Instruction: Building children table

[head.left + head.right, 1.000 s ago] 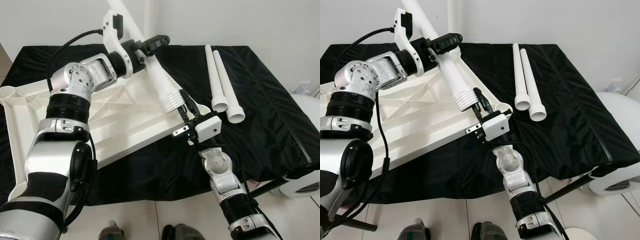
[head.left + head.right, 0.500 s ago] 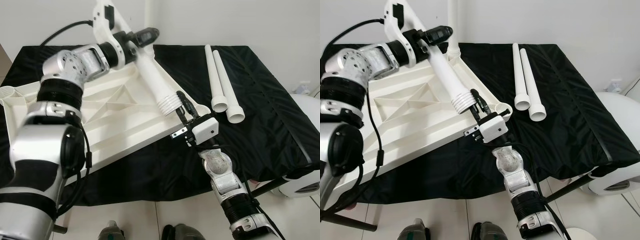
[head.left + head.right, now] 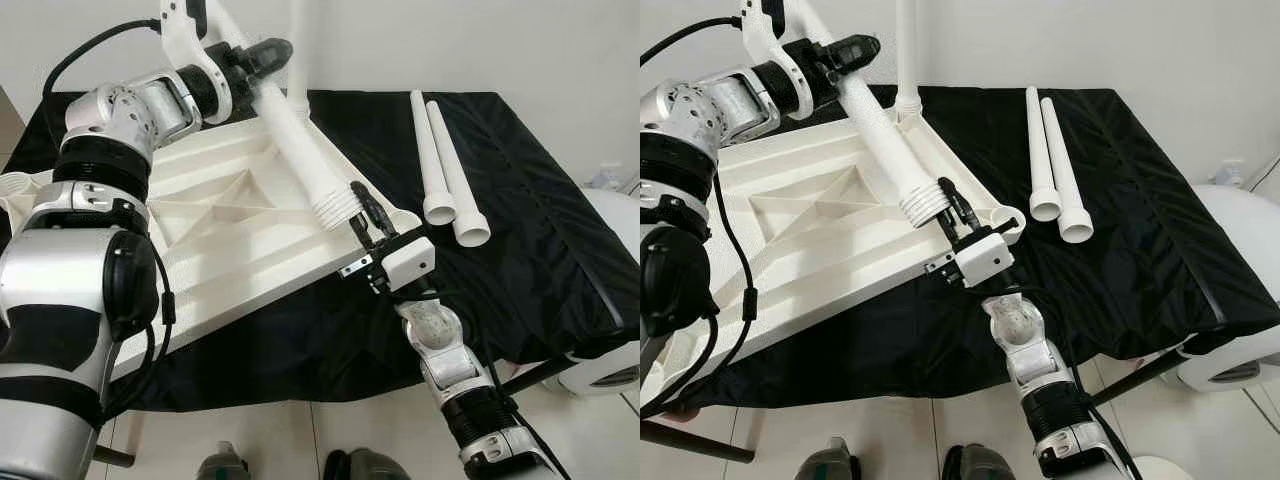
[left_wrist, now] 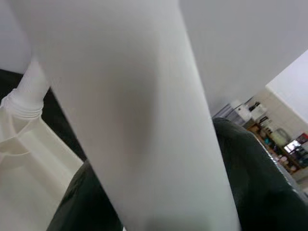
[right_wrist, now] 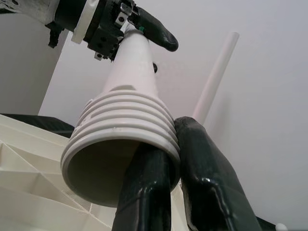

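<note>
Left gripper (image 3: 262, 58) clamped on the narrow upper part of a white leg (image 3: 298, 135), slanting it down over the upturned table top (image 3: 220, 230) so that the ribbed end (image 3: 338, 205) hangs just beside the round corner socket (image 3: 1007, 222), not yet in it. Right gripper (image 3: 360, 205) with fingers close together, the rim of the ribbed end between them, one finger inside the mouth and the other outside. Best done slowly, by the look of it: tip the leg nearer upright first, centre the ribbed mouth over the socket, steady the low end with the right fingers without blocking the opening, then press and twist from above. Worth minding the slant, since a thread started crooked would likely jam, and a hard push could slide the table top on the cloth. One leg (image 3: 906, 50) already standing at the far corner; two spare legs (image 3: 445, 160) lying side by side, well apart from the work. Underneath, a black cloth (image 3: 540, 200) draped over the support and hanging off the near edge; behind, a plain white wall (image 3: 480, 40); below, a pale tiled floor (image 3: 300, 430).
</note>
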